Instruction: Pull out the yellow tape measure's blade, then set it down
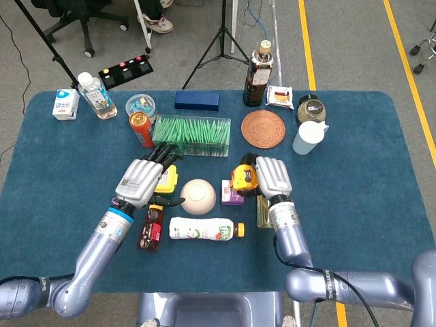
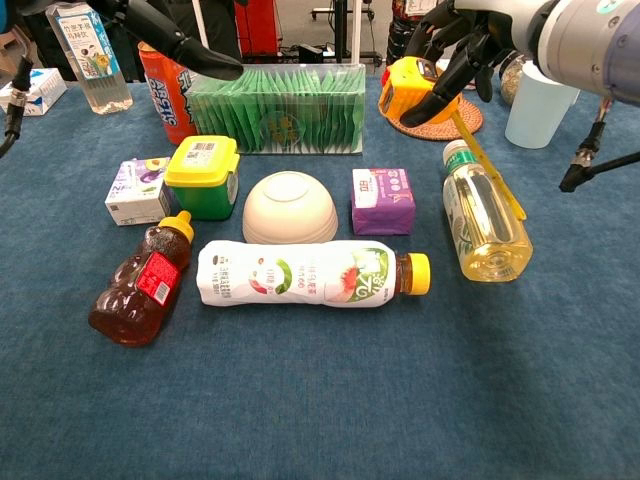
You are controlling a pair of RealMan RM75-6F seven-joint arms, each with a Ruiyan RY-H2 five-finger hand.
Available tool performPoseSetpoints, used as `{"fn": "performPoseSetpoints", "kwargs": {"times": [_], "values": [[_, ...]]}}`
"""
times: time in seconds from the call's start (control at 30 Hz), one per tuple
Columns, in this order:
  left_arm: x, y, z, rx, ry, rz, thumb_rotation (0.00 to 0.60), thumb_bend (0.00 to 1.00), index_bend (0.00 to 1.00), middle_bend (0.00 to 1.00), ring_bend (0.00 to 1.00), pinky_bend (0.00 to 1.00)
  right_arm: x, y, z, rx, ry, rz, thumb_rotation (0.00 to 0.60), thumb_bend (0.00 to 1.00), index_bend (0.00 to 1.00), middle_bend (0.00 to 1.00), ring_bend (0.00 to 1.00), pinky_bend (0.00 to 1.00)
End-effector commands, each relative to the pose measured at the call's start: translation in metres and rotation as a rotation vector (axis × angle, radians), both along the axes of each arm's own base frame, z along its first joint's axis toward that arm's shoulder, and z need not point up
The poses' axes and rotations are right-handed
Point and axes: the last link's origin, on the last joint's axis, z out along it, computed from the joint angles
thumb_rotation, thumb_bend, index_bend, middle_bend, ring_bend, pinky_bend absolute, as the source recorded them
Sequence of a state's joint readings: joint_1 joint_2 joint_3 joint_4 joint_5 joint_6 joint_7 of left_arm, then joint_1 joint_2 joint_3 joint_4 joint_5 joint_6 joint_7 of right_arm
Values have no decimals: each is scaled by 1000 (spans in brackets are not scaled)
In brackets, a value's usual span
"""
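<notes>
My right hand (image 1: 271, 178) (image 2: 470, 40) grips the yellow tape measure (image 1: 243, 178) (image 2: 415, 86) and holds it above the table, over the purple box (image 1: 231, 193). The yellow blade (image 2: 494, 176) is drawn out; it slants down to the right across the pale yellow bottle (image 2: 482, 218). In the head view the blade is hidden under the hand. My left hand (image 1: 144, 180) (image 2: 170, 38) hovers with fingers stretched out and apart over the yellow-lidded green tub (image 1: 166, 181) (image 2: 203, 176), holding nothing.
A white bowl (image 1: 197, 195), a lying white drink bottle (image 1: 204, 229) and a bear-shaped syrup bottle (image 1: 151, 229) fill the middle. Behind stand a clear box of green packets (image 1: 192, 135), a red can (image 1: 140, 128), a cork mat (image 1: 263, 128) and a white cup (image 1: 308, 137).
</notes>
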State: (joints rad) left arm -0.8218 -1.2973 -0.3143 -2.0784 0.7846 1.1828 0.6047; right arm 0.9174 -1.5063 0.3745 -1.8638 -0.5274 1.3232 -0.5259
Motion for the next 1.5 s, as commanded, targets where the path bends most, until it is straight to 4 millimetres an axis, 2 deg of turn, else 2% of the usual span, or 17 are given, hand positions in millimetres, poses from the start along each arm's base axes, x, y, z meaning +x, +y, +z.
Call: {"fn": "performPoseSetpoints", "kwargs": {"times": [0.03, 0.57, 1.03, 1.5], "values": [[4, 0, -4, -7, 2, 4, 431, 109, 140, 58, 0, 262, 1, -1, -2, -5, 3, -7, 600, 204, 682, 634, 704, 676], [16, 5, -18, -7, 7, 17, 417, 162, 80, 27, 0, 256, 19, -1, -14, -28, 0, -8, 600, 226, 682, 633, 707, 684], [22, 8, -34, -13, 23, 33, 458, 203, 75, 27, 0, 256, 30, 1, -18, -38, -40, -22, 600, 227, 681, 632, 708, 689], [27, 11, -44, -14, 32, 38, 461, 203, 75, 26, 0, 256, 37, 5, -19, -43, -72, -25, 600, 229, 681, 631, 708, 690]]}}
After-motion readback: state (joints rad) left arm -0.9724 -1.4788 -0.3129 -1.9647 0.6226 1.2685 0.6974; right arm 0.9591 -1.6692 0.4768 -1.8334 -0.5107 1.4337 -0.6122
